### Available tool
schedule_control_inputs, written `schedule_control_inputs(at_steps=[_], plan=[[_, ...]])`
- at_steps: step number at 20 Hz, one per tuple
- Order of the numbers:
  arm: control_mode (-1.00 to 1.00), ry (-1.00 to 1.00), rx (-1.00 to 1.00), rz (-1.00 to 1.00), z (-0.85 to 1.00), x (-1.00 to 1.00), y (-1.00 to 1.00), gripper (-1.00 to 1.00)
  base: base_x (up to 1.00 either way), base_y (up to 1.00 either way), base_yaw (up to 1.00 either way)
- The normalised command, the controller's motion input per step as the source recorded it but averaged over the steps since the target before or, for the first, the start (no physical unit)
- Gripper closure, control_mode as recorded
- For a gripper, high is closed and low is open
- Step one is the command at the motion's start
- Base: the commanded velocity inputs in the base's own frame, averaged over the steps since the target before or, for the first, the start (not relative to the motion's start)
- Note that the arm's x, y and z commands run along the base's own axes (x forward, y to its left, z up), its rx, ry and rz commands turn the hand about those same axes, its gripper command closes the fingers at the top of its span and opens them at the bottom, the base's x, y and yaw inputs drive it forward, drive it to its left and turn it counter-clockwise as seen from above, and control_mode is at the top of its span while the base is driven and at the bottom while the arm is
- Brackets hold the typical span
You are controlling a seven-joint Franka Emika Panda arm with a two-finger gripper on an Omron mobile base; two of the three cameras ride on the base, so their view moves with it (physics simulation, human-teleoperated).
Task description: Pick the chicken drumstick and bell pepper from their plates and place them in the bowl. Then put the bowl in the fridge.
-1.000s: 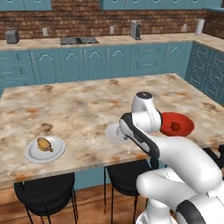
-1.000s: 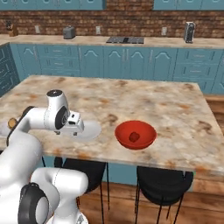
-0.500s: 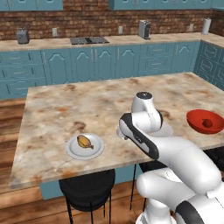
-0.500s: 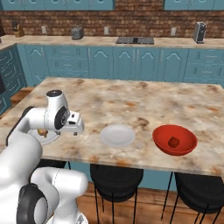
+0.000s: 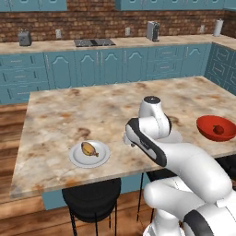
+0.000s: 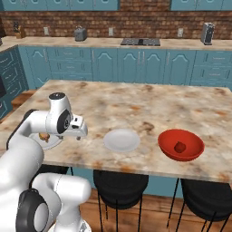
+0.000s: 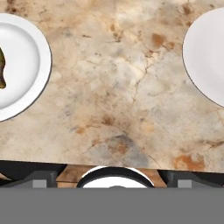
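The chicken drumstick lies on a white plate near the island's front edge; the hand view shows it at the left border on that plate. A second plate is bare. The bell pepper sits inside the red bowl, which stands to the right. My gripper hangs open over bare counter between the two plates, its fingertips far apart and holding nothing. The fridge is out of view.
Black stools stand under the island's front edge. The marble island stretches back from the plates. Teal cabinets with a cooktop and a toaster line the far wall.
The base has driven left along the island, so the whole scene has shifted right in both base views. The drumstick's plate now lies near my hand. The jaws have stayed open.
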Motion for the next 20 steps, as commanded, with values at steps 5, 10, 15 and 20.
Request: schedule_control_inputs(at_steps=[5, 10, 15, 20], plan=[[-1.00, 0.00, 0.00, 0.00, 0.00, 0.00, 0.00, -1.00, 0.00, 0.00, 0.00], [-1.00, 0.00, 0.00, 0.00, 0.00, 0.00, 0.00, -1.00, 0.00, 0.00, 0.00], [-1.00, 0.00, -0.02, 0.02, -0.03, -0.06, 0.10, -1.00, 0.00, 0.00, 0.00], [-1.00, -0.03, -0.05, 0.38, -0.01, 0.14, 0.63, -1.00, 0.00, 0.00, 0.00]])
